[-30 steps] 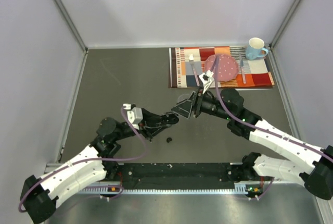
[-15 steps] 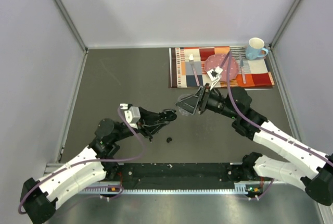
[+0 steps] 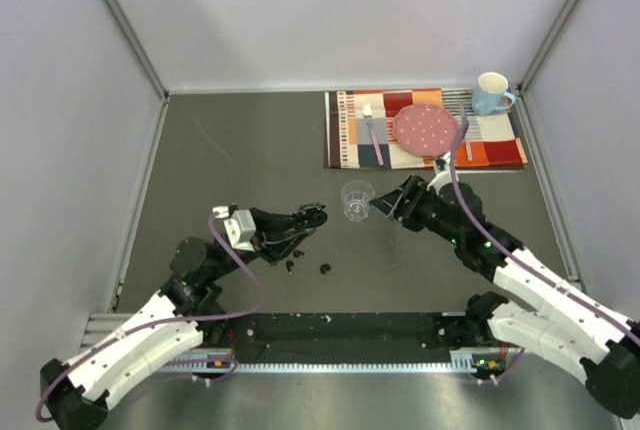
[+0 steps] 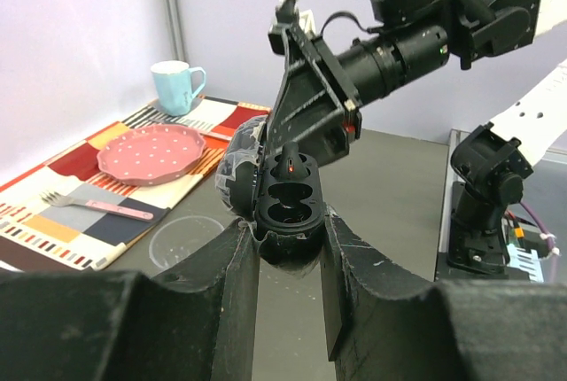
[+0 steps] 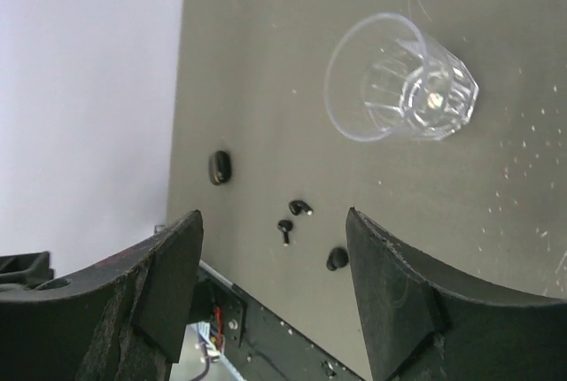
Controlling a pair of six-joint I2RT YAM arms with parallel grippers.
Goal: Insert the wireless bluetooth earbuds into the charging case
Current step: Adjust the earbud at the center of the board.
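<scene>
My left gripper [image 3: 303, 220] [image 4: 288, 230] is shut on the open black charging case [image 4: 288, 199] and holds it above the table, lid [image 4: 237, 173] hinged back. Its two sockets look empty. A small black piece with a red light [image 4: 292, 166] sits at the case's top edge. Three tiny black earbuds [image 5: 300, 207] [image 5: 284, 229] [image 5: 336, 259] lie on the table, two below the left gripper [image 3: 290, 265] and one to their right [image 3: 325, 269]. My right gripper [image 3: 385, 206] [image 5: 273, 214] is open and empty, just right of the clear cup [image 3: 356, 198] [image 5: 399, 80].
A small black oval thing [image 5: 220, 167] lies on the table beyond the earbuds. A striped placemat [image 3: 350, 135] at the back right carries a pink plate [image 3: 425, 128], fork and knife. A blue mug [image 3: 492, 92] stands in the far right corner. A black rail [image 3: 340, 330] runs along the near edge.
The right gripper was above the clear cup, near the case; now that gripper is drawn back right. The left gripper with the case shifted left.
</scene>
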